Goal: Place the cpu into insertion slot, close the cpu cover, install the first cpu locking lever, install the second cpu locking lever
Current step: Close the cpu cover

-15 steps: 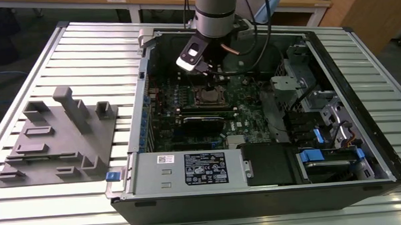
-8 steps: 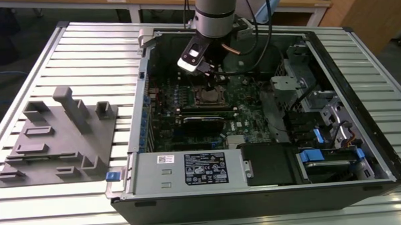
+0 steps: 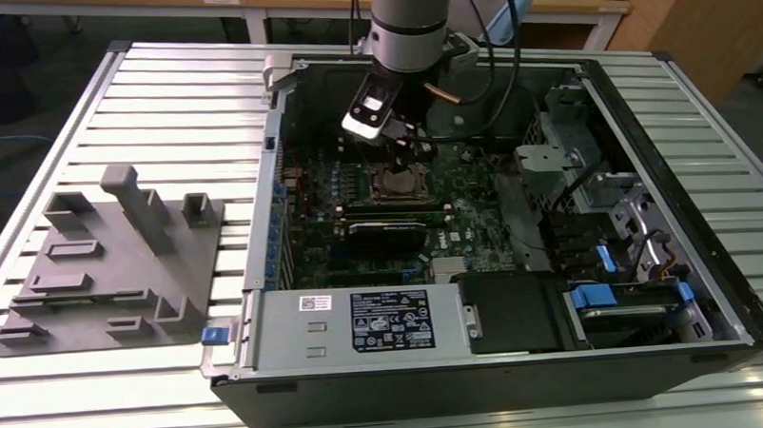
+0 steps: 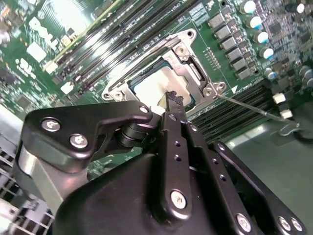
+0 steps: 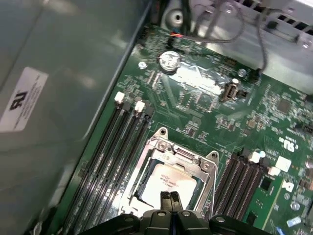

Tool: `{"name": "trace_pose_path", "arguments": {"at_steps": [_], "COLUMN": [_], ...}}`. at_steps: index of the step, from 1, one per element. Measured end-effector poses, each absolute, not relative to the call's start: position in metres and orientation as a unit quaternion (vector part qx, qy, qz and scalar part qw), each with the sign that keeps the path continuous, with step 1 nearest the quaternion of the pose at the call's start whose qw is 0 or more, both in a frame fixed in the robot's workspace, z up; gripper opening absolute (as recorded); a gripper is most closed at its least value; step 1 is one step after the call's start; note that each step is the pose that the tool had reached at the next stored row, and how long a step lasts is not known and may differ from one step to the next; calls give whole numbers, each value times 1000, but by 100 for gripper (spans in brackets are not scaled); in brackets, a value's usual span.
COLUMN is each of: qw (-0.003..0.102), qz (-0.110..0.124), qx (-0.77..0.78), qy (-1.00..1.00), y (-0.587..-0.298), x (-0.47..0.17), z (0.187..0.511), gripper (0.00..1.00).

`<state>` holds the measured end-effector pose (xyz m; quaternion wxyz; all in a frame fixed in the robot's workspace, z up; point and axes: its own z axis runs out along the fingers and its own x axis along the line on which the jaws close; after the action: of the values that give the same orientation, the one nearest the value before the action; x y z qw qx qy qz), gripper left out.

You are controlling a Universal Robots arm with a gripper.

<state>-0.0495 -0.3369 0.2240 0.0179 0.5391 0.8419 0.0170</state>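
Observation:
The cpu (image 5: pixel 165 180) (image 4: pixel 150 87) lies flat in the insertion slot (image 3: pixel 399 183) on the green board, its silver-grey top showing. The cpu cover (image 5: pixel 198 165) (image 4: pixel 191 62), a silvery frame, lies down around the chip. My gripper (image 5: pixel 170 198) (image 4: pixel 173 99) hangs just above one edge of the chip, its two black fingers pressed together and holding nothing. In the exterior view the gripper (image 3: pixel 398 154) stands over the slot inside the open computer case. A thin metal locking lever (image 4: pixel 252 109) sticks out sideways from one corner of the socket, away from the frame.
Long black memory slots (image 5: pixel 110 156) run along both sides of the socket. A black card (image 3: pixel 385 235) and a power supply (image 3: pixel 360 321) sit nearer the case front. Case walls (image 3: pixel 278 179) surround the board. A grey fixture block (image 3: pixel 117 261) stands on the table at the exterior view's left.

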Motion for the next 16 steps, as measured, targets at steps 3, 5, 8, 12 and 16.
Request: {"name": "trace_pose_path", "arguments": {"at_steps": [3,5,8,12,16], "qw": [17,17,17,17,17], "qz": [17,18,18,18,18], "qx": [516,505,505,505,501], "qy": [856,863,863,863,865], "y": [-337,-337,-337,-337,-337], "x": [-50,-50,-50,-50,-50], "z": [224,224,223,223,223], "gripper": [11,11,11,11,11]}}
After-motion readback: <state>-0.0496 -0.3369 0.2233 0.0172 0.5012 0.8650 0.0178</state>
